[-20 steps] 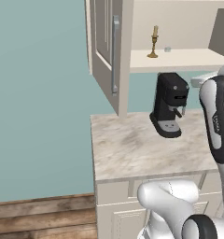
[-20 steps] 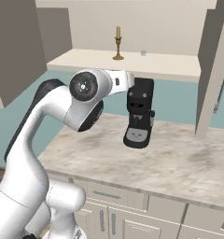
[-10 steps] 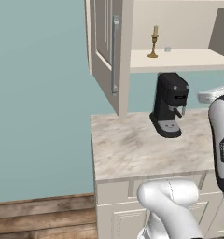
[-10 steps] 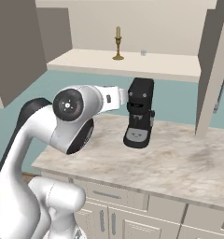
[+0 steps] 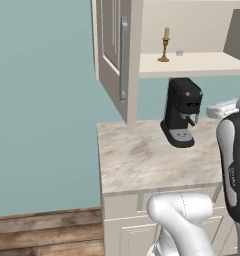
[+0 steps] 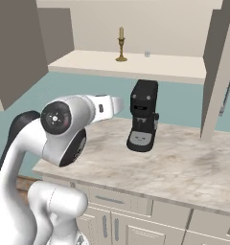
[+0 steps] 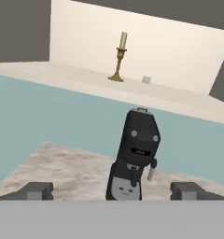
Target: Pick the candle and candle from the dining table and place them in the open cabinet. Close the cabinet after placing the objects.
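Beige, grey-veined marble table [image 7: 58,163] lies below the hand [image 7: 111,190], its fingers spread wide and empty. Ahead stands a black coffee machine [image 7: 135,156]; above and beyond it, a pale-yellow candle in a slim brass candlestick [image 7: 120,57] stands on the cream shelf of the open taupe-beige wall cabinet [image 7: 76,79].

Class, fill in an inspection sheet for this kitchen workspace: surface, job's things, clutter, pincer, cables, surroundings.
Surface: marble counter on cream cupboards, bare around the machine.
Job's things: one candle upright on the cabinet shelf; cabinet doors open.
Clutter: black coffee machine on the counter; small pale object on the shelf, too small to identify.
Pincer: pincer open, holding nothing, facing the machine.
Cables: nothing seen.
Surroundings: teal wall, wooden floor.
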You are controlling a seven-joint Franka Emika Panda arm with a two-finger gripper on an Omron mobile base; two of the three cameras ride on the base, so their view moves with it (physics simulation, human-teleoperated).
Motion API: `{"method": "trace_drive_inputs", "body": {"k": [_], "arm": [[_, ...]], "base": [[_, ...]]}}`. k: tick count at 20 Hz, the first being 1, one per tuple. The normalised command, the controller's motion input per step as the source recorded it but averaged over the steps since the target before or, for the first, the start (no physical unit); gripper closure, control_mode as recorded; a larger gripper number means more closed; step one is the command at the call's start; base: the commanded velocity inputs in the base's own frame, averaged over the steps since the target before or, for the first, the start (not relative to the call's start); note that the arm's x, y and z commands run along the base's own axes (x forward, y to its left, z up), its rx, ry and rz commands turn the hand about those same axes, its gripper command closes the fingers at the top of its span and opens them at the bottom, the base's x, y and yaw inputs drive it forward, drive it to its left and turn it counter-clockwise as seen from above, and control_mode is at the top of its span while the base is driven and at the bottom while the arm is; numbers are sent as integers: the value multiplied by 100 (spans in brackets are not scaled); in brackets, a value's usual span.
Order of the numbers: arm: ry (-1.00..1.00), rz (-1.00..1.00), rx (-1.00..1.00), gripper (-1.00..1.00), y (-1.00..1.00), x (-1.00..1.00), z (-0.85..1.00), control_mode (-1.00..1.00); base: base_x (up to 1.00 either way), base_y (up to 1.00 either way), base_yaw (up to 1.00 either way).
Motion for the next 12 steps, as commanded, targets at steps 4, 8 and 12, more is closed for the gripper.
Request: {"method": "trace_drive_inputs", "body": {"k": [4, 8, 12], "arm": [[-9, -1, -1, -100, 4, -31, 0, 100], [0, 0, 0, -100, 0, 0, 0, 100], [0, 0, 0, -100, 0, 0, 0, 100]], "base": [[-43, 17, -5], [-81, 45, -19], [-77, 16, -35]]}}
